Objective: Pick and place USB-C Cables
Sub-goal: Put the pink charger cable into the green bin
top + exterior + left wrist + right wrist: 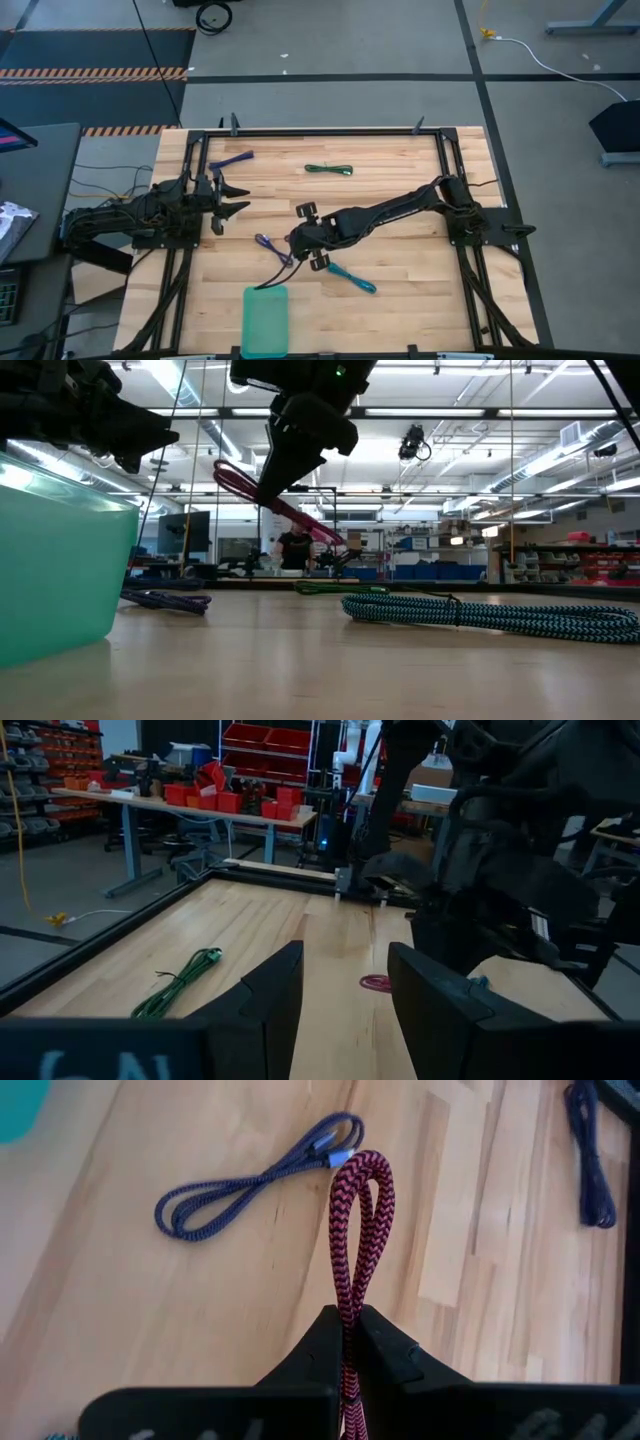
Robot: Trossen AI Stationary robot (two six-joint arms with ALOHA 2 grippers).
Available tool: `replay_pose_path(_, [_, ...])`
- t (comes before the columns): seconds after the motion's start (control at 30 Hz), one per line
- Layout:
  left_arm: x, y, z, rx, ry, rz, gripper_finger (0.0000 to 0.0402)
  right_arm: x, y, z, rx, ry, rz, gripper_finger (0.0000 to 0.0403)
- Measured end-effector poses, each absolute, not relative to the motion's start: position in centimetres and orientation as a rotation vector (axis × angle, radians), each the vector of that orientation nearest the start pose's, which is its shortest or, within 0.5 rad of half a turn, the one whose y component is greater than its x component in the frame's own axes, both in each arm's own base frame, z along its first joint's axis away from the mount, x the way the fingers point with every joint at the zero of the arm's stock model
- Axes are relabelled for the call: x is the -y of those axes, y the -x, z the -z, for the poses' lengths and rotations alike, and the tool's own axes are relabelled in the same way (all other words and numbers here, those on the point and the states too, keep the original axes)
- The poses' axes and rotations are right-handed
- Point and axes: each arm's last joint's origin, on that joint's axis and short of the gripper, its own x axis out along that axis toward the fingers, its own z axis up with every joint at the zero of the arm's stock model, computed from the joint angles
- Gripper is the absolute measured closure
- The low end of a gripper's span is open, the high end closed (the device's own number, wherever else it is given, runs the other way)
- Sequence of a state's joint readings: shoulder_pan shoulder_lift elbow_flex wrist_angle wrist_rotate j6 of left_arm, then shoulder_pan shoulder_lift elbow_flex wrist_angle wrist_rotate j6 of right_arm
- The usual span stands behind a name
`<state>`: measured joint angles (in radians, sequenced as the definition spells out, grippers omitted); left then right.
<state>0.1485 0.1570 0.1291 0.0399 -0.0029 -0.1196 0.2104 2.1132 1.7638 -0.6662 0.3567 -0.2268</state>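
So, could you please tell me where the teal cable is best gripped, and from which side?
The teal cable lies flat on the table as a long, narrow bundle, clear of the tray. I would come straight down from above and close the claw across its middle, where the strands run together; the ends look looser. The right claw, nearest, already holds the maroon cable.

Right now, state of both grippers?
Left gripper: open, holding nothing, at the table's left side.
Right gripper: shut on the maroon braided USB-C cable, lifted above the table.

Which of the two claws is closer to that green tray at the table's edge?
Right. The right claw, gripping the maroon cable, hangs just beyond the teal tray. The left claw waits farther off, near the table's left side.
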Motion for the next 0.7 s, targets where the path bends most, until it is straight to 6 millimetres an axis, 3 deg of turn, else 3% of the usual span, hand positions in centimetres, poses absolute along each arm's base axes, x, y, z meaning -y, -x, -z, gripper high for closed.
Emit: replay_pose_path(0.7, [-1.53,-10.14,-19.93,0.022,0.118,-0.151,0.0246,-8.63,-44.66,-22.65,-0.988,0.498,0.018,0.0387])
